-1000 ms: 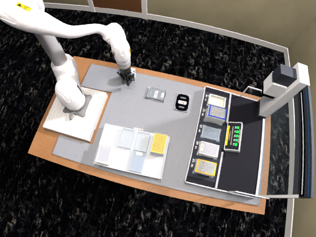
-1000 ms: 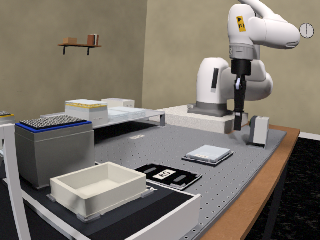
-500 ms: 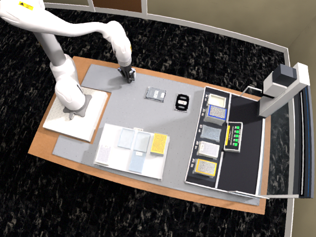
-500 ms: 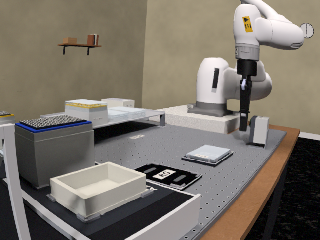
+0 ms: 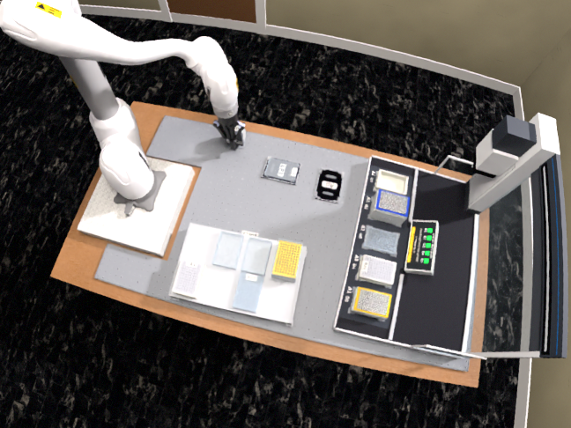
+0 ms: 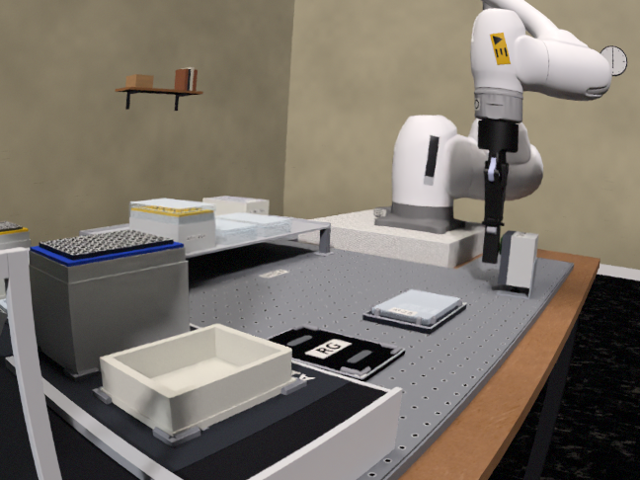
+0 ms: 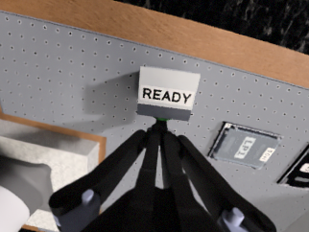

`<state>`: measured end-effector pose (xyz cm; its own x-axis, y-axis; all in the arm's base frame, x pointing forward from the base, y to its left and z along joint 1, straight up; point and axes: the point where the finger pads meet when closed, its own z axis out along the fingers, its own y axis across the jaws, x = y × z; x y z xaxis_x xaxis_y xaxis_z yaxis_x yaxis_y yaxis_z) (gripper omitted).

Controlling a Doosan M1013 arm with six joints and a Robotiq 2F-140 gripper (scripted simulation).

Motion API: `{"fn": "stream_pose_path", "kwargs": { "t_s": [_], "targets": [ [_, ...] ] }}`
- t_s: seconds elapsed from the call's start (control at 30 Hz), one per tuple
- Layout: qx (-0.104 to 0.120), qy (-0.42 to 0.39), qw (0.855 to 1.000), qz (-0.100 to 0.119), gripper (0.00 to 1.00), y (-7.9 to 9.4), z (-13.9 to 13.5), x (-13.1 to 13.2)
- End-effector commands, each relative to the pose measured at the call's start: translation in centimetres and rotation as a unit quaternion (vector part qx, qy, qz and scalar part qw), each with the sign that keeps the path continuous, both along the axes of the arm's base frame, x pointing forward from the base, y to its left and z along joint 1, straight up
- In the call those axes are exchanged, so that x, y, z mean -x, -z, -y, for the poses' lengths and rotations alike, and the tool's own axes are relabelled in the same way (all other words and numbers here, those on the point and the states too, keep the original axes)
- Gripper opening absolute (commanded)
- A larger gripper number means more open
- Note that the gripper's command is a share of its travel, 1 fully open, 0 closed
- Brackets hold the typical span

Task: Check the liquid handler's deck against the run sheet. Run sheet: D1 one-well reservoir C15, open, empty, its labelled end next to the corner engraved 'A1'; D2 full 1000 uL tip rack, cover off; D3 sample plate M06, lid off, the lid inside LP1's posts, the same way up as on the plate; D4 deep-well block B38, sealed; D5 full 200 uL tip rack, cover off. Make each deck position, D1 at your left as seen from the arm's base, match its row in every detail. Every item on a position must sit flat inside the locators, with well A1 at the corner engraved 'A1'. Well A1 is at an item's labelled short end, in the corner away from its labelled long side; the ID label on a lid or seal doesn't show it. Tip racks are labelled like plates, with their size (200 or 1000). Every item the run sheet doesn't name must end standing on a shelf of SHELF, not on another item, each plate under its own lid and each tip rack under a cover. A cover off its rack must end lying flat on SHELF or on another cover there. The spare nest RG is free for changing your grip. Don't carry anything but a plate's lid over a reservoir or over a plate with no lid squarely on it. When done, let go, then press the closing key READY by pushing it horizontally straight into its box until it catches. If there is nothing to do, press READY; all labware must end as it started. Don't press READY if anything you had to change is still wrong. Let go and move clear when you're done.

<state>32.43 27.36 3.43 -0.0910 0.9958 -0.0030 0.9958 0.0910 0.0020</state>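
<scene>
My gripper (image 7: pixel 160 119) (image 5: pixel 233 136) is shut and empty, its fingertips against the green key on the front of the READY box (image 7: pixel 167 93). It stands low beside the box in the side view (image 6: pixel 492 253), near the back edge. On the deck, a white open reservoir (image 5: pixel 391 180) sits at D1, a blue-rimmed tip rack (image 5: pixel 391 203) at D2, an unlidded plate (image 5: pixel 381 240) at D3, a sealed block (image 5: pixel 377 269) at D4, a yellow-rimmed tip rack (image 5: pixel 372 302) at D5. A lid (image 6: pixel 416 305) lies in LP1.
The black RG nest (image 5: pixel 329 180) stands empty beside LP1. SHELF (image 5: pixel 237 271) holds a covered yellow tip rack (image 5: pixel 287 261), a deep-well block (image 5: pixel 186 276) and flat clear covers. The handler's gantry (image 5: pixel 507 156) rises at the deck's far side.
</scene>
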Motion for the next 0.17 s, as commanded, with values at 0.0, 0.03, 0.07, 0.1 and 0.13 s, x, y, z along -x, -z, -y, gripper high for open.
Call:
{"fn": "stream_pose_path", "kwargs": {
  "t_s": [0.0, 0.03, 0.07, 0.1, 0.13],
  "targets": [
    [0.000, 0.000, 1.000, 0.000, 0.10, -0.04, -0.13, -0.02],
    [0.000, 0.000, 1.000, 0.000, 0.10, -0.04, -0.17, -0.02],
    [0.000, 0.000, 1.000, 0.000, 0.10, -0.04, -0.20, -0.01],
    [0.000, 0.000, 1.000, 0.000, 0.10, -0.04, -0.23, -0.01],
    [0.000, 0.000, 1.000, 0.000, 0.10, -0.04, -0.27, -0.01]
  ]
}}
